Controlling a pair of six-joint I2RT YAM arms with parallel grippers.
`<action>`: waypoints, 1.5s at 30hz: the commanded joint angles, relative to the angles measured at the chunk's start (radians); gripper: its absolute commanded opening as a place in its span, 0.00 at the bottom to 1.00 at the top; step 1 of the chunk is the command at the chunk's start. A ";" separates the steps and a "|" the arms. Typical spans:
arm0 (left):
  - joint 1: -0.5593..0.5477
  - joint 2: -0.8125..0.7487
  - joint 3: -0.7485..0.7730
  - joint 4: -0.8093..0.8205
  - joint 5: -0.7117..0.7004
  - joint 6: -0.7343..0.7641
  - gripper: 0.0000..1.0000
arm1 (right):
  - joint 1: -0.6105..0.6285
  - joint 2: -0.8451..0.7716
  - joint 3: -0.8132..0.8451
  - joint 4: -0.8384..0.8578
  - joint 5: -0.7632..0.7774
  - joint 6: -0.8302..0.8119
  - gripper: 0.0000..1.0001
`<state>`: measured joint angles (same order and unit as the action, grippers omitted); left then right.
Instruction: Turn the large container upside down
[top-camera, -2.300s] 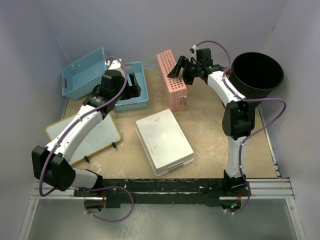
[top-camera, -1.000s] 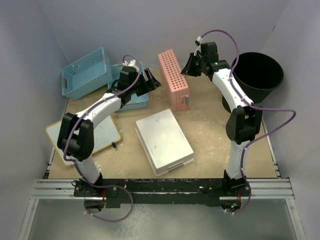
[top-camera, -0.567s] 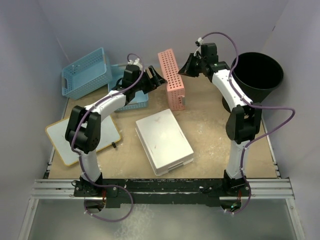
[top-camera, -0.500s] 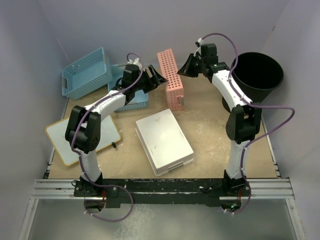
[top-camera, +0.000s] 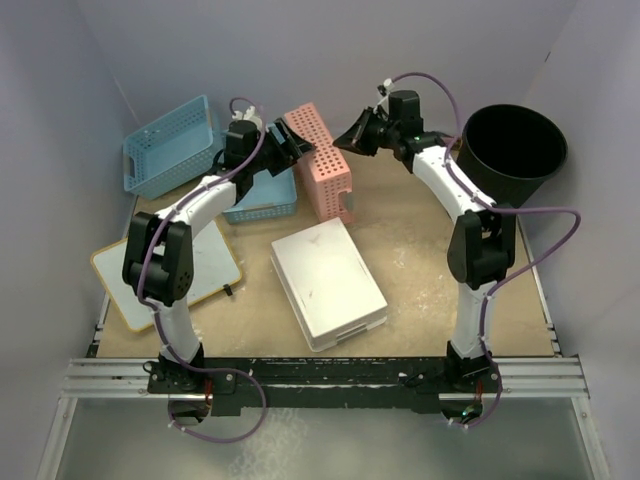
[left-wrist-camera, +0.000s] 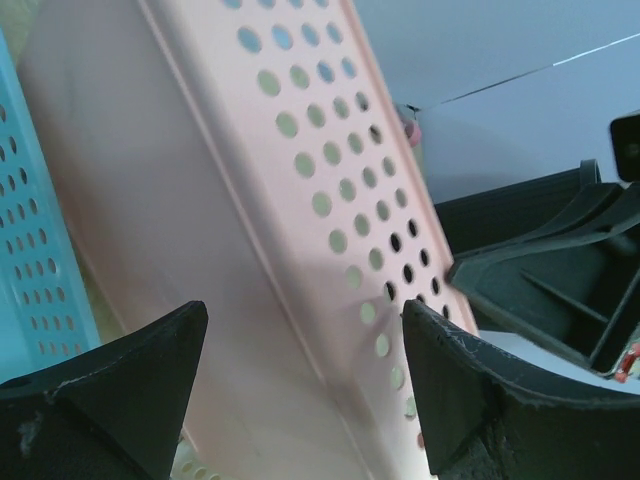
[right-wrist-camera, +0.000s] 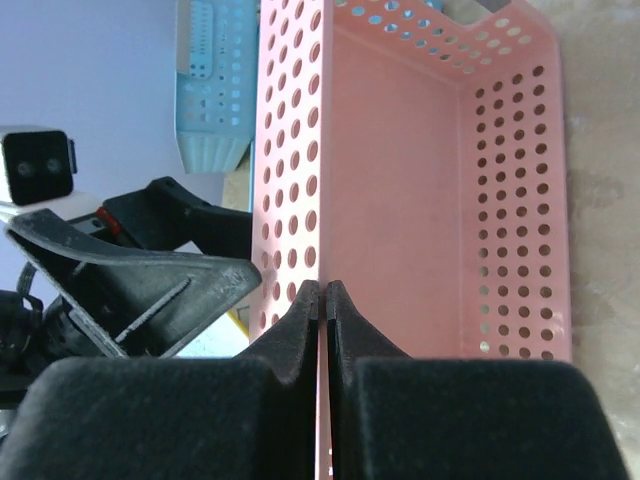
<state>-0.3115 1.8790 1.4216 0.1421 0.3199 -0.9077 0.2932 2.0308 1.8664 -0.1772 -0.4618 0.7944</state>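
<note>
The large container, a pink perforated basket (top-camera: 322, 168), stands tilted on its long side at the back middle of the table. My right gripper (top-camera: 352, 137) is shut on the rim of its upper long wall; in the right wrist view that thin pink wall (right-wrist-camera: 290, 150) runs between the closed fingers (right-wrist-camera: 322, 292), with the basket's inside (right-wrist-camera: 400, 170) beyond. My left gripper (top-camera: 297, 150) is open at the basket's other side. In the left wrist view its fingers straddle the edge where the solid bottom (left-wrist-camera: 150, 220) meets the holed wall (left-wrist-camera: 340, 190), gripper (left-wrist-camera: 302, 318) close to it.
A black bucket (top-camera: 513, 150) stands at the back right. A white lidded box (top-camera: 327, 282) lies in the middle, a white board (top-camera: 180, 275) at the left. Two blue baskets (top-camera: 170, 147) (top-camera: 262, 197) sit at the back left, next to the left arm.
The left gripper left the blue basket and came up against the pink one. Both grippers then shifted left and the pink basket tipped over to the left.
</note>
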 joint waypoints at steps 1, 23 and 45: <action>0.007 -0.057 0.027 0.045 0.031 0.006 0.76 | 0.003 -0.010 -0.042 0.089 -0.015 0.058 0.00; 0.000 -0.003 0.132 0.082 0.102 -0.035 0.76 | -0.131 -0.146 -0.328 0.000 0.259 -0.060 0.04; -0.152 -0.009 0.214 -0.265 -0.084 0.265 0.77 | -0.131 -0.466 -0.134 -0.302 1.002 -0.680 0.96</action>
<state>-0.4587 1.9503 1.6363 -0.1368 0.2577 -0.6910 0.1627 1.5753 1.7027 -0.4332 0.3401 0.2893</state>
